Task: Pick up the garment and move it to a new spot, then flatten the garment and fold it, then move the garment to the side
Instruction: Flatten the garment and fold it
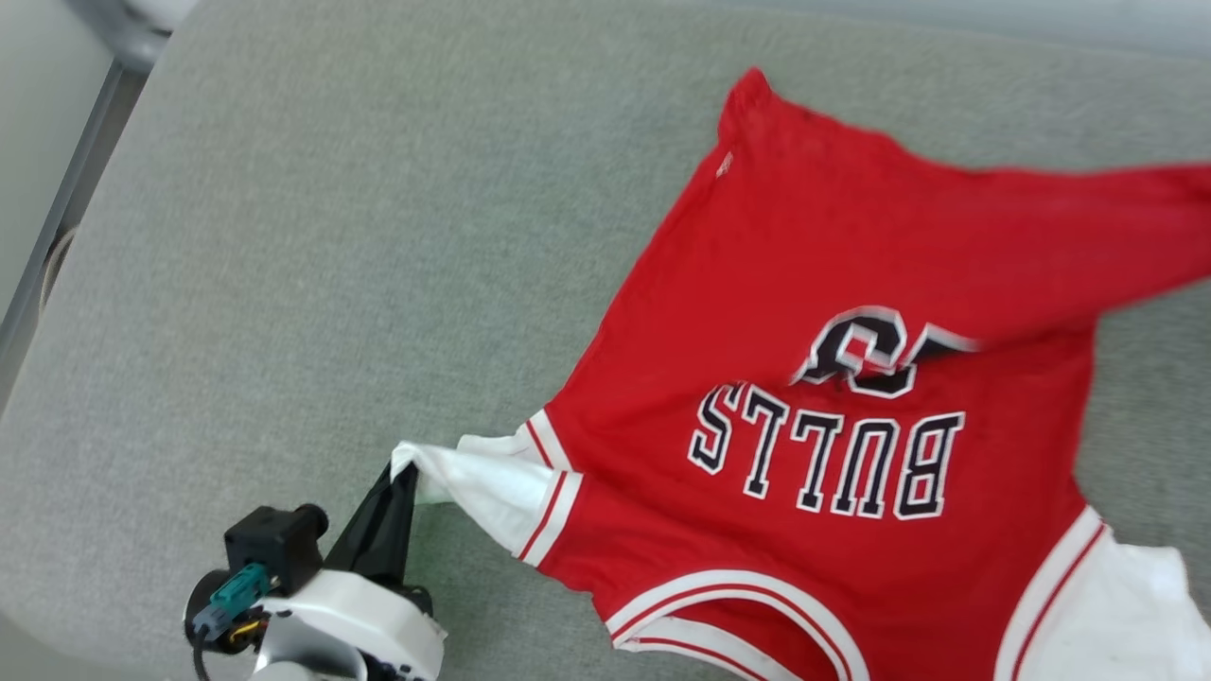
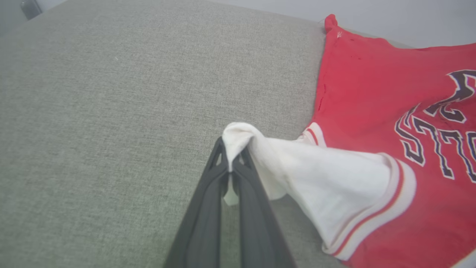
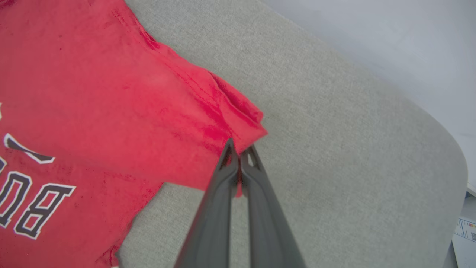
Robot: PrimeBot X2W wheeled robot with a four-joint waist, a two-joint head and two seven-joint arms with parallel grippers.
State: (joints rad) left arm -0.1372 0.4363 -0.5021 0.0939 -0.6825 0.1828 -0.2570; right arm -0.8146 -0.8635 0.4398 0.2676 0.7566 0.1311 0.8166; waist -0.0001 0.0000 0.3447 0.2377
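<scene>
Nearest, at the near left corner of the worktop (image 1: 312, 218), the left pincer (image 1: 405, 473) is clenched on the tip of the garment's white sleeve (image 2: 316, 175), the cloth bunched in a small knob over its dark fingertips; the right pincer (image 3: 240, 150) is likewise clenched, on a red hem corner (image 3: 241, 111) over the worktop's right side. The garment (image 1: 833, 255) lies on the right half of the worktop, collar at the near edge and hem toward the far edge, lettering (image 1: 833, 454) upward and reading upside down.

The step looks like spreading the shirt flat. Both grips take only a little cloth, so the pull should be slow and even; draw the two pincers apart along the line between sleeve and hem, low over the worktop, until the fold that covers part of the number opens. A jerk could slip the sleeve tip free; lifting one side higher would drag the body askew.

The shirt is a thin, limp knit, smooth and faintly glossy, with raised black-and-white letters and red-white striped trim (image 1: 549, 501) at the sleeve seam; a second white sleeve (image 1: 1116, 605) lies at the near right. The worktop wears coarse grey woven fabric, slightly padded, with rounded corners; it should grip the cloth a little.
</scene>
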